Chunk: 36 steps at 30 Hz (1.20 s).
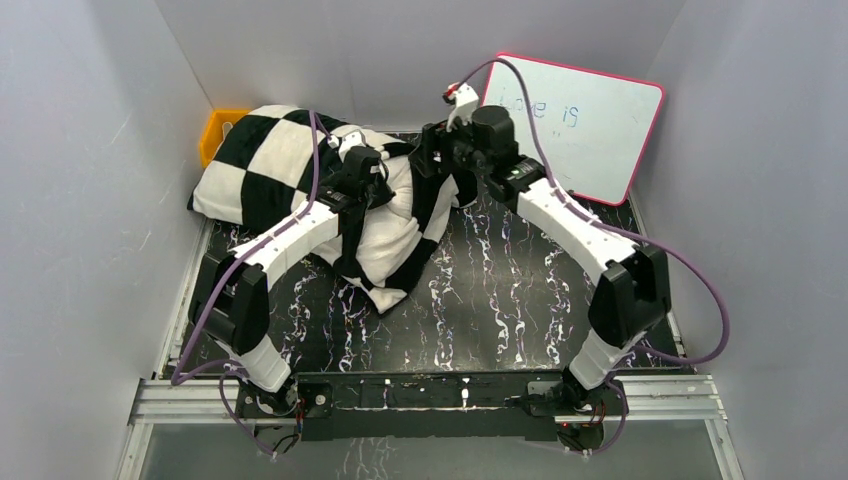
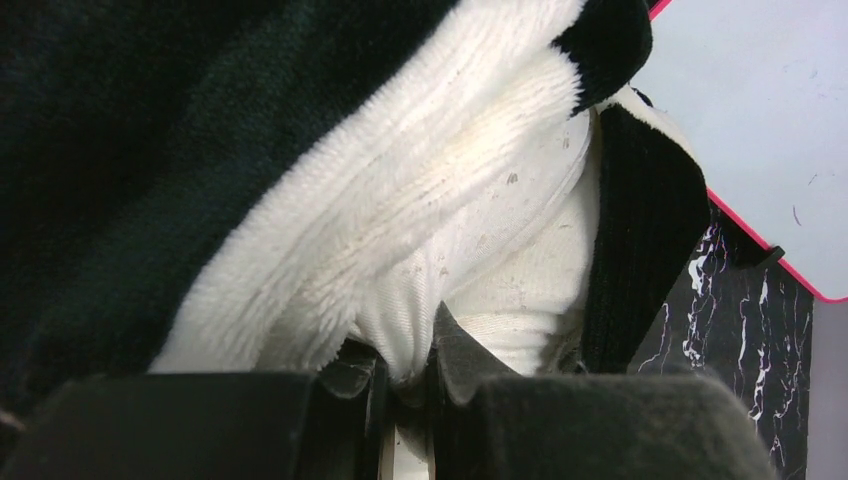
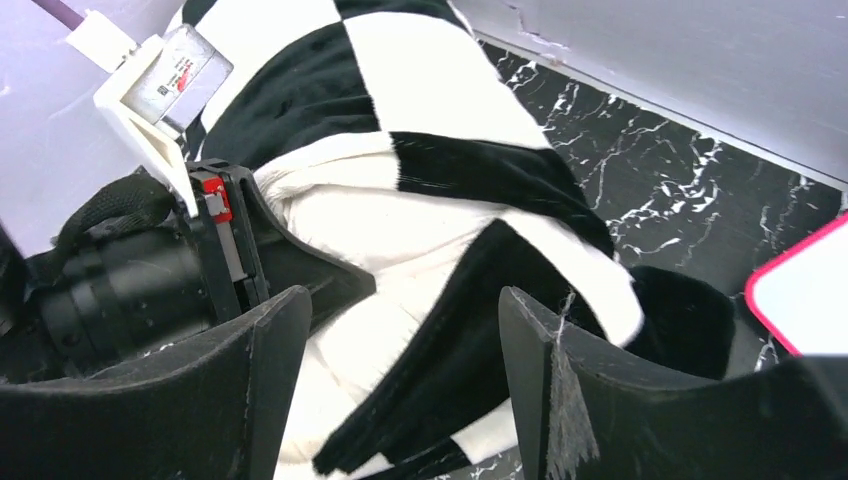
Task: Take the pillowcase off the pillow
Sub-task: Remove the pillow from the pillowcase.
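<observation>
The black-and-white checkered pillowcase [image 1: 265,150] covers the far left part of the pillow [image 1: 395,215], whose plain white end bulges out at the middle of the table. My left gripper [image 1: 375,185] presses into that white end. In the left wrist view my left gripper [image 2: 408,375] is shut on a fold of the pillow [image 2: 520,270], right under the fuzzy edge of the pillowcase [image 2: 400,160]. My right gripper [image 3: 405,310] hangs open just above the loose black edge of the pillowcase [image 3: 440,110], close to the left gripper [image 3: 250,240], and touches nothing.
A pink-framed whiteboard [image 1: 585,120] leans against the back right wall. A yellow bin [image 1: 220,130] sits in the back left corner behind the pillow. Grey walls close in both sides of the black marbled tabletop [image 1: 500,290].
</observation>
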Each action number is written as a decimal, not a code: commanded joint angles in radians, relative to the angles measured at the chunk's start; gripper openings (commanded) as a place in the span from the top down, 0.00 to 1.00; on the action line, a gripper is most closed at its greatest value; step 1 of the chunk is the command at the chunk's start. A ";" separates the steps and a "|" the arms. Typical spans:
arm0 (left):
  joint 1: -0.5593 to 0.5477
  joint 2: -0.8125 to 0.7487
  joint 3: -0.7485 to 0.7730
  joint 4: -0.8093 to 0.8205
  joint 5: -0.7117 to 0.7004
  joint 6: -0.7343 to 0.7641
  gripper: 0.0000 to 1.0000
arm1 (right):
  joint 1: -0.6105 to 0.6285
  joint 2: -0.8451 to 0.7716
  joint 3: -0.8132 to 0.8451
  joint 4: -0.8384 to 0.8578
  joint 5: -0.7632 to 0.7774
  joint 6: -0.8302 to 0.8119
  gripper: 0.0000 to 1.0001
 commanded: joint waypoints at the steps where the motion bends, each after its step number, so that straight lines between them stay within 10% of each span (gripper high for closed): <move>1: 0.031 -0.091 0.010 0.013 -0.090 0.057 1.00 | 0.052 0.113 0.138 -0.155 0.091 -0.068 0.24; 11: 0.052 -0.142 -0.002 -0.006 -0.118 0.068 1.00 | 0.105 0.280 0.227 -0.273 0.378 -0.061 0.37; 23: 0.109 -0.237 0.058 -0.059 -0.159 0.120 1.00 | -0.058 0.145 -0.090 -0.186 0.443 0.066 0.97; 29: 0.118 -0.295 0.071 0.004 -0.129 0.082 1.00 | -0.079 0.196 -0.170 -0.094 0.270 0.117 0.95; 36: 0.118 -0.281 0.040 0.218 0.063 -0.034 1.00 | -0.071 0.194 -0.153 -0.008 -0.106 0.099 0.38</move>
